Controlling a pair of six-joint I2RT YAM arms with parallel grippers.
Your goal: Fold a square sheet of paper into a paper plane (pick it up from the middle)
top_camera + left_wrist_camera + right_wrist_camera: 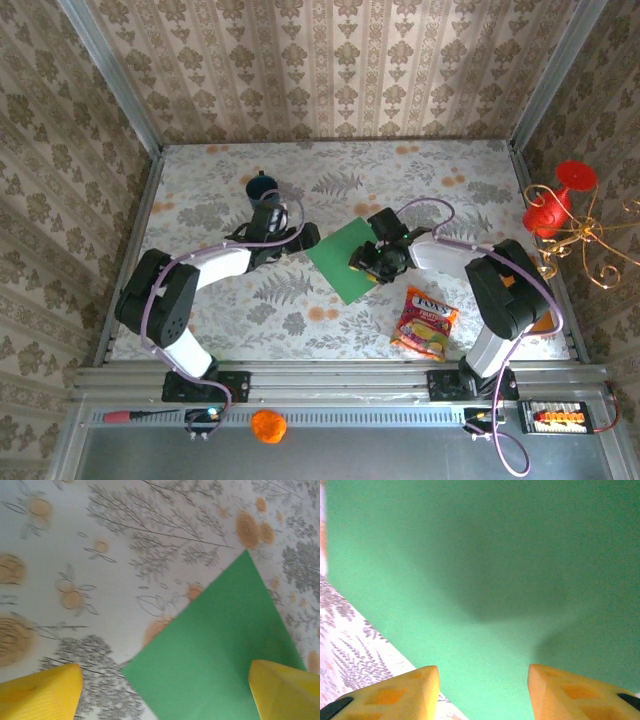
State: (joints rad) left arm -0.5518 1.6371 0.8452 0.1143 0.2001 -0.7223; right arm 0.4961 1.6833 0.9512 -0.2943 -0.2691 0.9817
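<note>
The square sheet of paper (343, 260) is bright green and lies flat and unfolded on the patterned table; the paper plane is out of view. My left gripper (305, 237) stands open at the sheet's left corner. In the left wrist view that corner of the paper (220, 650) lies between the yellow fingers (45, 695) of the left gripper (165, 677). My right gripper (365, 262) hovers over the sheet's right part. It is open too, and the green paper (480, 570) lies flat under the gap of the right gripper (482, 672).
A blue mug (262, 187) stands behind the left gripper. A colourful snack packet (426, 322) lies front right of the sheet. An orange-brown board (543, 322) sits partly behind the right arm. A red and gold ornament (555, 210) stands at the right edge.
</note>
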